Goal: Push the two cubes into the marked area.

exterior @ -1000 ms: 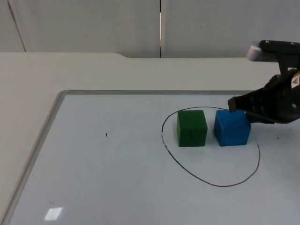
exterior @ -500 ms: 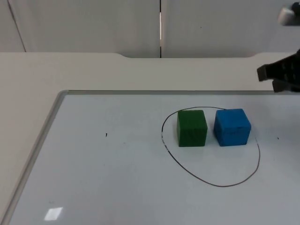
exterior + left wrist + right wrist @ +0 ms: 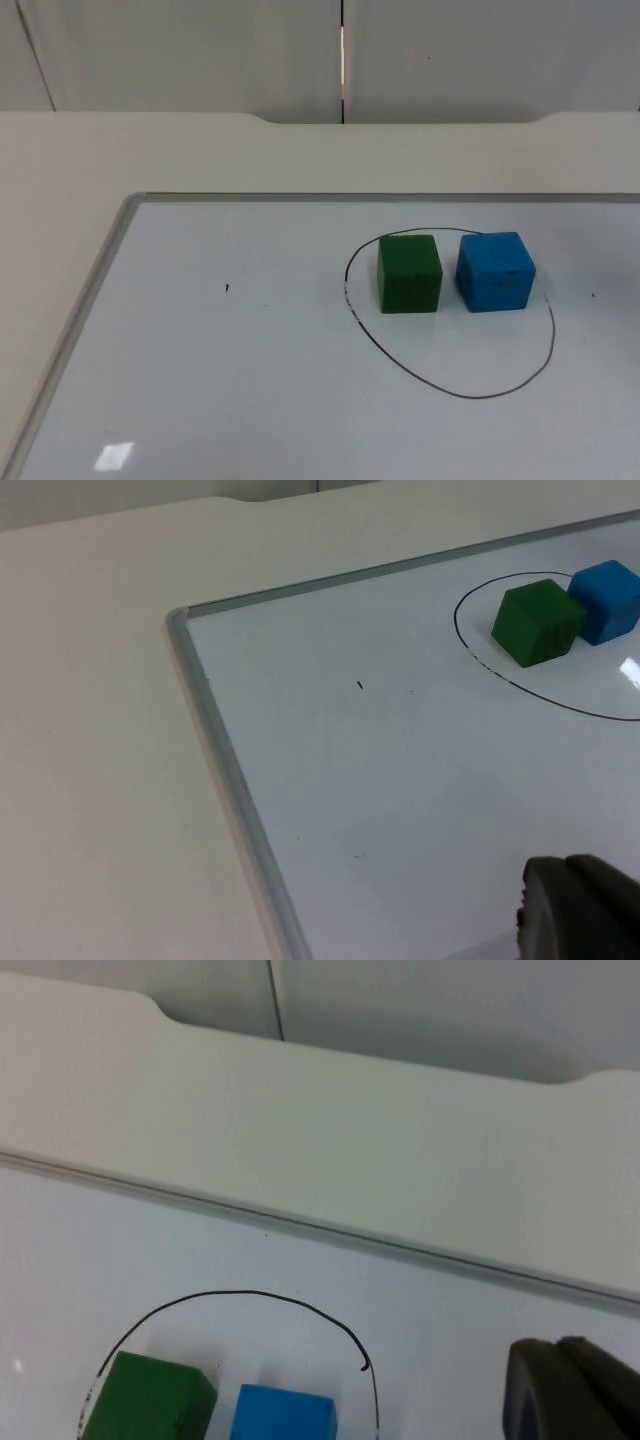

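A green cube (image 3: 410,273) and a blue cube (image 3: 495,271) stand side by side, a small gap between them, inside a hand-drawn black outline (image 3: 470,395) on the whiteboard. The blue one sits close to the outline's right-hand edge. Seen from the left wrist, the green cube (image 3: 537,622) and blue cube (image 3: 606,601) are far off; my left gripper (image 3: 580,915) waits well away from them, looking shut. My right gripper (image 3: 565,1390) hangs high, back from the green cube (image 3: 150,1400) and blue cube (image 3: 283,1415), also looking shut with nothing held.
The whiteboard's grey frame (image 3: 100,290) runs along its left and far sides, with the cream table (image 3: 60,170) beyond. A tiny black mark (image 3: 226,288) lies on the board left of the outline.
My right gripper, which was over the blue cube's far top edge, has pulled up and away to the right, out of the top view. Neither cube has moved.
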Controlling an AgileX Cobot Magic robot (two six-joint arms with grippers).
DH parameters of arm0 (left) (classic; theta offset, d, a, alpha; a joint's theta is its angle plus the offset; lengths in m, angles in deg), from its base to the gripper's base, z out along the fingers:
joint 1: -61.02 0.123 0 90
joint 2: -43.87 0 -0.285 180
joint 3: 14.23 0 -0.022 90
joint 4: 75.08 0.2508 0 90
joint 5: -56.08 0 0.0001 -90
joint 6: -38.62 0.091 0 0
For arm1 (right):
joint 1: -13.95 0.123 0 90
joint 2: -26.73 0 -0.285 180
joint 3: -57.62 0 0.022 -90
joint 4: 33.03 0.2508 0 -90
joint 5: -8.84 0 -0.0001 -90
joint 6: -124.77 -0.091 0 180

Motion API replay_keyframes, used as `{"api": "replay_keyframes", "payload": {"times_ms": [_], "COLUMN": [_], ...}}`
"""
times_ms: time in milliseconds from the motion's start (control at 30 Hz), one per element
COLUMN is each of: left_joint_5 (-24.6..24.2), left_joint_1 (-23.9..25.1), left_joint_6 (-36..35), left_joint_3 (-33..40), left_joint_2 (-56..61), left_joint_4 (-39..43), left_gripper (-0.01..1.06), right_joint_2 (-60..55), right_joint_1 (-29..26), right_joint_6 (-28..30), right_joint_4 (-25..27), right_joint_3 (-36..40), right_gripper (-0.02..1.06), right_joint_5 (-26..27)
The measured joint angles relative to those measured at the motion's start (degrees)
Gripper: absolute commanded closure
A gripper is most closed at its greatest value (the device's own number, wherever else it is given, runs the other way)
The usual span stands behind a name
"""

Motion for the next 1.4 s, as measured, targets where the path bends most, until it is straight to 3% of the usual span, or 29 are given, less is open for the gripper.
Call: {"api": "replay_keyframes", "payload": {"times_ms": [333, 733, 1400], "left_joint_5": [0.0, 0.0, 0.04], "left_joint_1": [0.0, 0.0, 0.0], "left_joint_6": [0.0, 0.0, 0.0], "left_joint_3": [0.0, 0.0, 0.0], "left_joint_2": [0.0, 0.0, 0.0], "left_joint_4": [0.0, 0.0, 0.0], "left_gripper": [1.05, 1.05, 1.05], "right_joint_2": [13.37, 31.12, 53.94], "right_joint_1": [0.0, 0.0, 0.0], "right_joint_6": [0.45, 0.45, 0.45], "right_joint_4": [0.0, 0.0, 0.0], "right_joint_3": [2.7, 13.05, 19.0], "right_gripper": [1.05, 1.05, 1.05], "right_joint_5": [-4.9, -10.09, -31.37]}}
